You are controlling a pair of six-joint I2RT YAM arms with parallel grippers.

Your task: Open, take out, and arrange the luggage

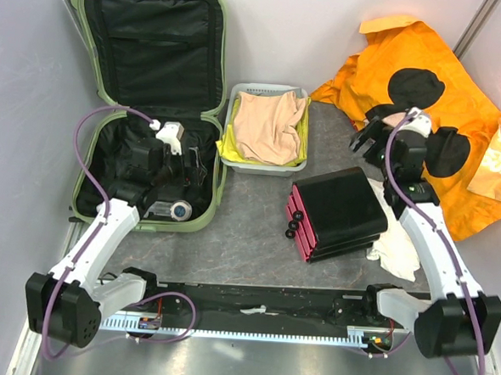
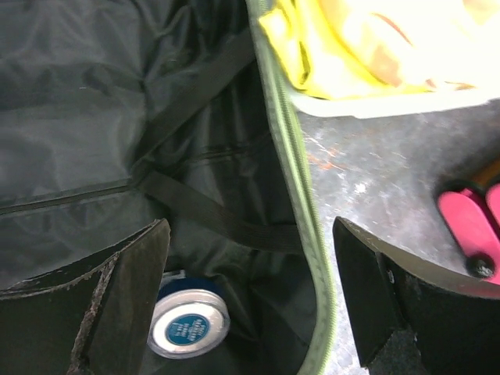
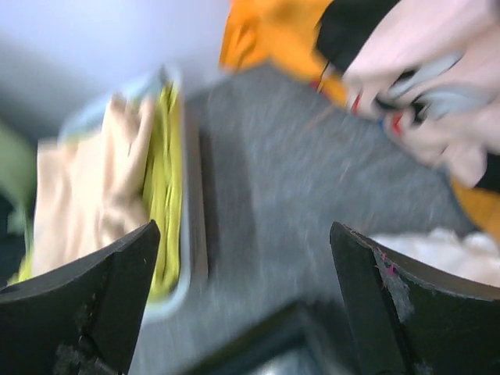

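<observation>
Top external view, working outward from the bases. Nearest on the left, the large pale green hard-shell suitcase with black fabric lining. Lying open on the table's left side, lower half toward the arms, lid thrown back toward the far wall, long axis running near to far. Above the lower half, the left gripper, fingers spread wide and clamped on nothing. Just on its near side, in the near right corner of the shell, a small round silver tin with a blue label. In the left wrist view, low between the fingers and partly hidden behind the left-hand one. Probably the next thing to lift — a short drop and a slight shift, clearly the left arm's job.

Right of centre, a black box with pink drawer fronts, with a crumpled white cloth beside it. Farther back, a pale plastic basket of peach and yellow fabric, just beside the suitcase rim. Farther right, the right gripper, fingers wide apart and empty. Hovering at the edge of a crumpled orange cloth with black round patches — well apart from the suitcase.
</observation>
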